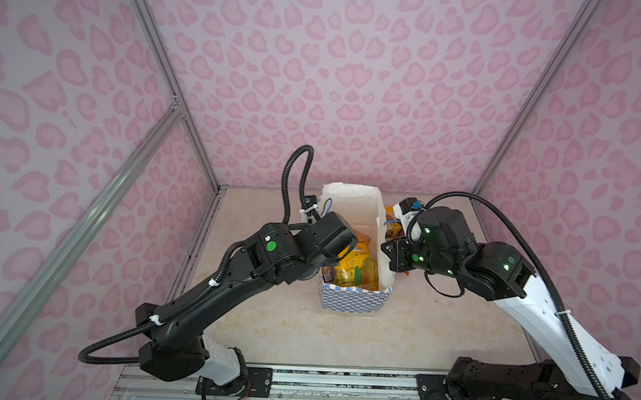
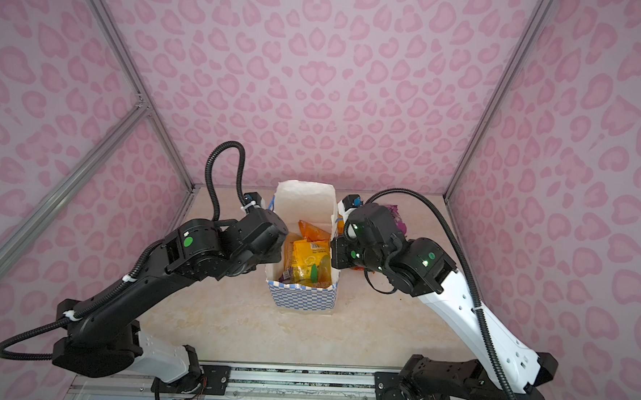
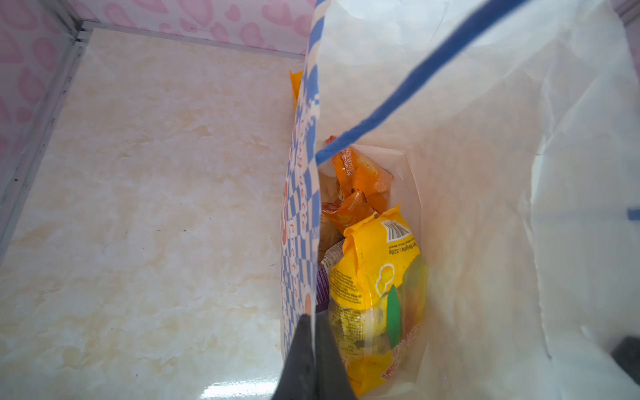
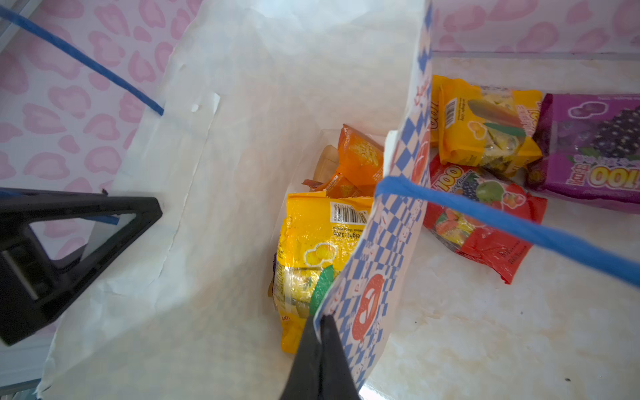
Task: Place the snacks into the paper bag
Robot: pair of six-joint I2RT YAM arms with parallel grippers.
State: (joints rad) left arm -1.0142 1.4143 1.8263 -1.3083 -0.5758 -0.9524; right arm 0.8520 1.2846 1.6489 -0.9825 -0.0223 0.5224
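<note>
The paper bag [image 1: 351, 300] [image 2: 302, 296] stands upright and open mid-table, checkered outside, white inside. My left gripper [image 3: 313, 317] is shut on the rim of one side wall. On the opposite wall's rim my right gripper [image 4: 320, 317] is also shut. Inside the bag lie a yellow snack packet [image 3: 374, 277] [image 4: 318, 242], orange packets [image 3: 360, 180] and a bit of purple packet [image 3: 322, 287]. On the table outside the bag, on the right arm's side, lie a yellow packet [image 4: 485, 131], a red packet [image 4: 485, 221] and a purple packet [image 4: 595, 149].
Blue cord handles [image 3: 415, 76] [image 4: 519, 225] cross over the bag's mouth and side. The pale marble tabletop [image 1: 304, 331] is enclosed by pink patterned walls [image 1: 354, 97] with metal frame posts. Both arm bases sit on a rail [image 1: 339, 378] at the front edge.
</note>
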